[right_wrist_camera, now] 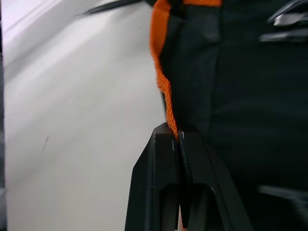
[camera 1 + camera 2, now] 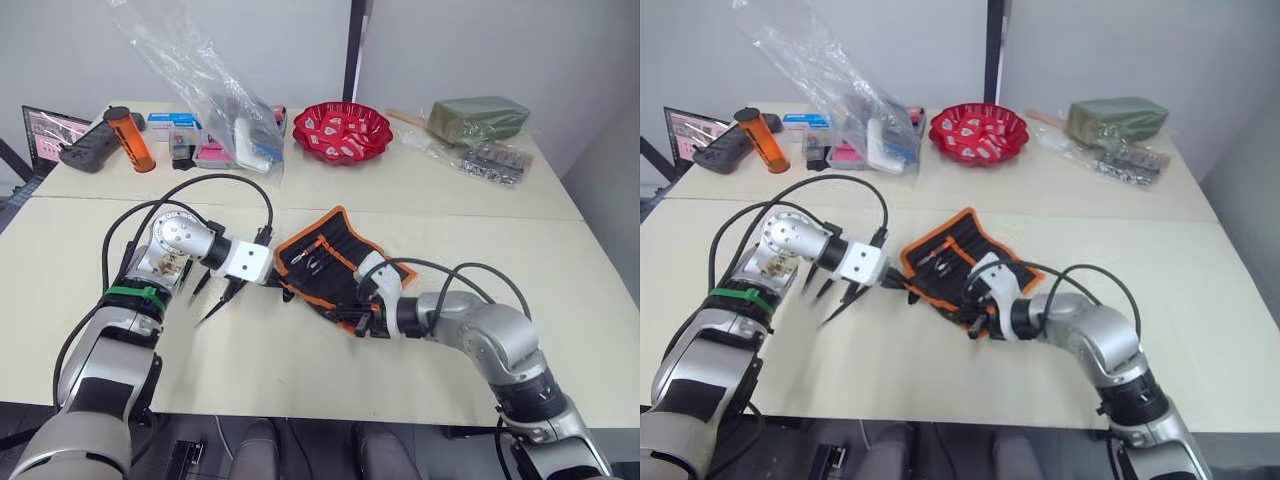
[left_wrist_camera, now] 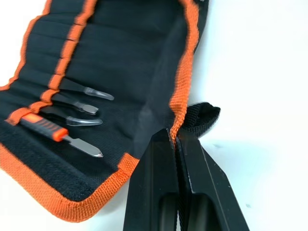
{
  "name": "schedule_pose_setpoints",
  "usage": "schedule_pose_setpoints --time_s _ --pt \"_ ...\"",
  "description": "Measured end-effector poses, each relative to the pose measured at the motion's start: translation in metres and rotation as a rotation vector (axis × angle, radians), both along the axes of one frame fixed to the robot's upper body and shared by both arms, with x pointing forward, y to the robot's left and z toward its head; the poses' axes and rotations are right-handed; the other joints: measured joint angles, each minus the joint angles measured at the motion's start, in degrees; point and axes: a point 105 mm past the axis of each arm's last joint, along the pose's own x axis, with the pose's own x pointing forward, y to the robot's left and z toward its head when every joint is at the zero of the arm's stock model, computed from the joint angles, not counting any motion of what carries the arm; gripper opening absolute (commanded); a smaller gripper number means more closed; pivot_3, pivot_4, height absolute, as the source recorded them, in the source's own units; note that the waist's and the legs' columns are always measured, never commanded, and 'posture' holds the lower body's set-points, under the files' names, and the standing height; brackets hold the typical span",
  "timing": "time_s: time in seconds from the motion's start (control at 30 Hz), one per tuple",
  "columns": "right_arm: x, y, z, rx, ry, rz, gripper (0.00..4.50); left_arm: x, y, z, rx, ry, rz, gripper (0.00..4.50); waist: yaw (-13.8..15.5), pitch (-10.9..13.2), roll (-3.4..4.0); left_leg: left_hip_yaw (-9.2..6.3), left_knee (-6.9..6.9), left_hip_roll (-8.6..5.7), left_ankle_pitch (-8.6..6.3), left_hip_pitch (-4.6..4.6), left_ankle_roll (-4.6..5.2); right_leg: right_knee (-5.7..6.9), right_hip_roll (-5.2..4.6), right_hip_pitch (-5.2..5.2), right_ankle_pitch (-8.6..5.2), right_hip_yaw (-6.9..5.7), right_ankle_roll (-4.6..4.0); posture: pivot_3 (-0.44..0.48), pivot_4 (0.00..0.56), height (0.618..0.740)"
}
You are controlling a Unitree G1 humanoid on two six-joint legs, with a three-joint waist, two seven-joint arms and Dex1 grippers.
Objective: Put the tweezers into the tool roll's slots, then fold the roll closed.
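Black fabric tool roll (image 2: 330, 262) with orange edging, partly folded at mid-table.
Slim tweezers (image 3: 82, 105) sit in its slots (image 3: 57, 82).

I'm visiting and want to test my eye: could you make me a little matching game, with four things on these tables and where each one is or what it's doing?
Things:
1. left gripper
2. red bowl
3. orange bottle
4. loose tweezers

Descriptions:
A. lying on the table beside the tool roll
B. pinching the roll's orange edge
C. standing near the laptop
D. at the middle of the far table

Pairs: 1-B, 2-D, 3-C, 4-A
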Motion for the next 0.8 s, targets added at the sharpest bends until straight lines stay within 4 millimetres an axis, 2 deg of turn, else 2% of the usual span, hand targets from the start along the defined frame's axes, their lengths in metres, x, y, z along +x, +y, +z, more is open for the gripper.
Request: schedule_pose_setpoints --time_s 0.1,0.23,0.27,0.4,0.5,0.6,0.67,0.7,0.8 --pt "-0.001 0.001 -0.007 -0.004 0.034 -0.015 0.00 -0.005 0.000 -0.008 0.004 0.003 -0.001 0.03 -0.04 0.00 0.00 0.00 0.06 0.00 0.01 0.01 0.01 0.03 0.00 0.01 0.01 0.00 -0.01 0.000 0.150 0.740" --pt "0.000 -0.002 -0.012 0.004 0.083 -0.033 0.00 -0.009 -0.001 -0.010 0.013 -0.012 -0.008 0.03 0.00 0.00 0.00 0.00 0.06 0.00 0.03 0.12 0.04 0.02 0.00 0.11 0.01 0.00 0.00 0.000 0.150 0.740" --pt "-0.001 -0.002 -0.012 0.010 0.097 -0.031 0.60 -0.009 -0.001 -0.010 0.013 -0.011 -0.006 0.00 0.00 -0.01 0.00 0.00 0.06 0.00 0.03 0.12 0.04 0.03 0.00 0.12 0.01 0.00 0.00 0.000 0.150 0.740" --pt "-0.006 -0.005 0.002 0.101 0.147 0.006 1.89 -0.009 0.000 -0.011 0.013 -0.012 -0.001 0.00 0.03 -0.01 0.00 -0.01 0.07 0.00 0.03 0.13 0.04 0.02 0.00 0.14 0.02 0.00 0.00 0.000 0.150 0.740" --pt "-0.015 -0.006 0.030 0.216 0.128 0.088 2.90 -0.010 0.002 -0.011 0.033 -0.041 -0.019 0.00 -0.12 -0.01 0.00 0.00 0.05 0.00 0.03 0.16 0.05 0.03 0.00 0.15 0.02 0.00 0.01 0.000 0.150 0.740" --pt "-0.009 -0.005 0.057 0.300 0.066 0.103 2.90 -0.008 0.003 -0.011 0.077 -0.085 -0.049 0.00 -0.36 -0.01 -0.01 0.00 0.01 0.01 0.06 0.38 0.10 0.05 0.02 0.30 -0.02 0.00 0.07 0.000 0.150 0.740" --pt "0.003 -0.002 0.064 0.318 0.029 0.073 2.90 -0.007 0.003 -0.011 0.092 -0.099 -0.055 0.00 -0.51 -0.01 -0.01 0.00 -0.02 0.01 0.11 0.53 0.17 0.04 0.02 0.44 -0.15 0.00 0.29 0.000 0.150 0.740" --pt "0.012 -0.001 0.064 0.320 0.015 0.041 2.90 -0.006 0.003 -0.011 0.096 -0.103 -0.057 0.00 -0.53 -0.01 -0.01 0.00 -0.03 0.01 0.11 0.62 0.18 0.04 0.02 0.53 -0.16 0.00 0.31 0.000 0.150 0.740" --pt "0.033 0.000 0.042 0.250 0.003 -0.046 2.09 -0.005 0.004 -0.011 0.096 -0.103 -0.051 0.00 -0.52 -0.01 -0.01 0.01 -0.03 0.01 0.11 0.69 0.18 0.02 0.02 0.62 -0.18 0.00 0.33 0.000 0.150 0.740"
